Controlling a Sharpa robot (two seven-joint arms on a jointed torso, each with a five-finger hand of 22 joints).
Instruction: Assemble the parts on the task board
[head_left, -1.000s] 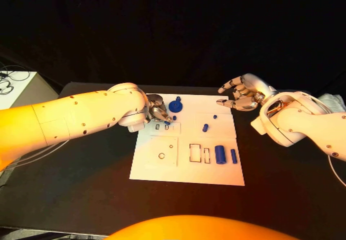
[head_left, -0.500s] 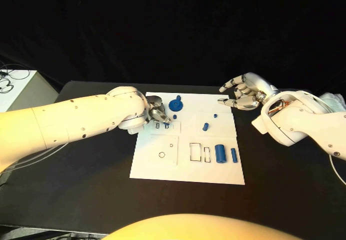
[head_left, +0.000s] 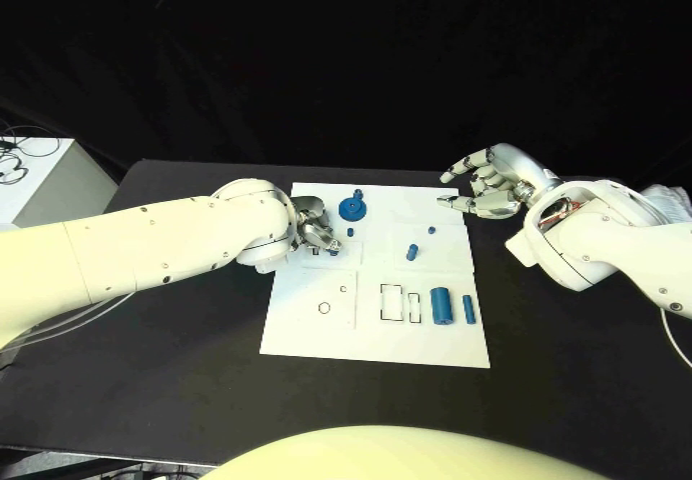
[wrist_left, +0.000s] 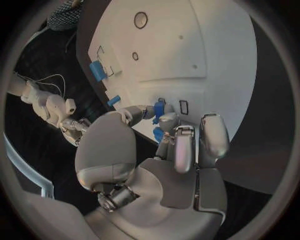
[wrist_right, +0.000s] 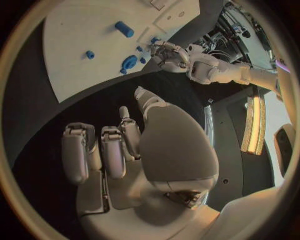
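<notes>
My task board (head_left: 378, 320) lies mid-table, white on the black table (head_left: 173, 380), and my left arm (head_left: 159, 250) has swung in lower across it than a second ago. My right arm (head_left: 606, 245) has barely shifted; its right hand (head_left: 488, 185) hovers off the board's far right corner, fingers curled but apart, holding nothing. My left hand (head_left: 315, 232) is down over the small slots at the board's left side, pinching a small blue part (wrist_left: 159, 108) between thumb and fingertip, right at a slot — a moment back it sat a touch further from me, so I judge I'm lining up the insertion now. The blue gear-like part (head_left: 352, 210) sits just beyond my fingers; the large blue cylinder (head_left: 441, 308) and the slimmer one (head_left: 467, 310) wait on the near right; two little pegs (head_left: 413, 252) stand mid-board.
</notes>
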